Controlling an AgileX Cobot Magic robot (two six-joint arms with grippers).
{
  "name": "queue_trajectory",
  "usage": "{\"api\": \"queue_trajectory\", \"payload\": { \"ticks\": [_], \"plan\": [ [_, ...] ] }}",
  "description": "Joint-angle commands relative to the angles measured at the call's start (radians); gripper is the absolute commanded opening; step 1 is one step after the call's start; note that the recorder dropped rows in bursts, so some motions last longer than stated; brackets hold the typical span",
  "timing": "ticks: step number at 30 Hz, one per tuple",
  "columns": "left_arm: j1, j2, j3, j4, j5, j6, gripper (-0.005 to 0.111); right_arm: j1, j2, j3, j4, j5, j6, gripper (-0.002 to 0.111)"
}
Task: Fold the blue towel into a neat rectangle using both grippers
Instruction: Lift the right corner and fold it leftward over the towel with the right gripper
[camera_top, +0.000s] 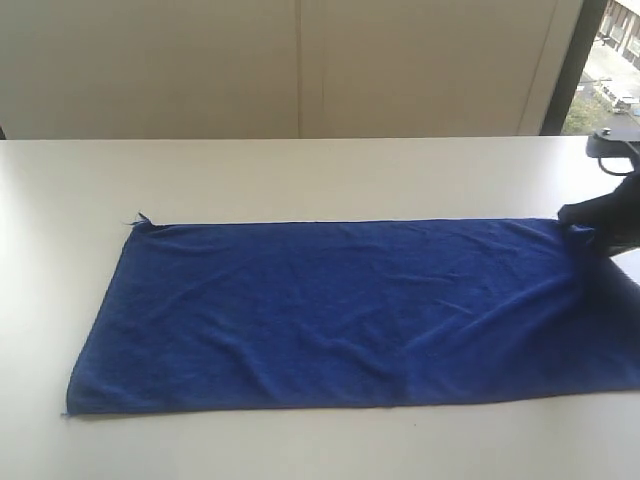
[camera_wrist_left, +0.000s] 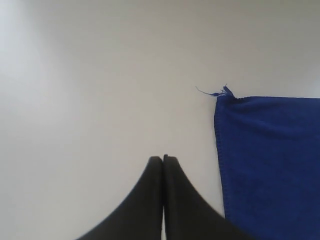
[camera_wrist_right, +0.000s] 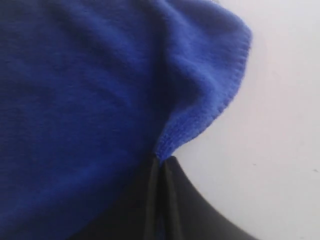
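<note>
We start at the right gripper (camera_wrist_right: 161, 162): its fingers are pressed together on the stitched hem (camera_wrist_right: 220, 107) of the blue towel (camera_top: 340, 310), pinching the far right corner, and the cloth puckers up around the grip. The left gripper (camera_wrist_left: 163, 159) is also pressed together, but on nothing. It hangs high over bare table (camera_top: 300, 170), well away from the towel's left short edge and the corner with the loose thread (camera_wrist_left: 215, 92).

We judge this to be the opening step, with one corner taken and no fold made yet. As for the next move, we cannot say whether the empty claw will take a corner of its own, or which one it would choose.

The towel lies flat and spread out across the middle of the table. Its long axis runs left to right, parallel to the table's far edge, and its short hems face the left and right edges.
</note>
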Motion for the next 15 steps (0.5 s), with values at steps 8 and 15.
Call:
{"api": "queue_trajectory", "payload": {
  "ticks": [8,15],
  "plan": [
    [0.002,0.001,0.003,-0.016,-0.031,0.001,0.0,0.277,-0.01,-0.015,-0.001,0.018,0.003,0.0],
    [0.002,0.001,0.003,-0.014,-0.025,0.038,0.0,0.466,-0.008,-0.081,0.056,0.01,0.003,0.0]
  ]
}}
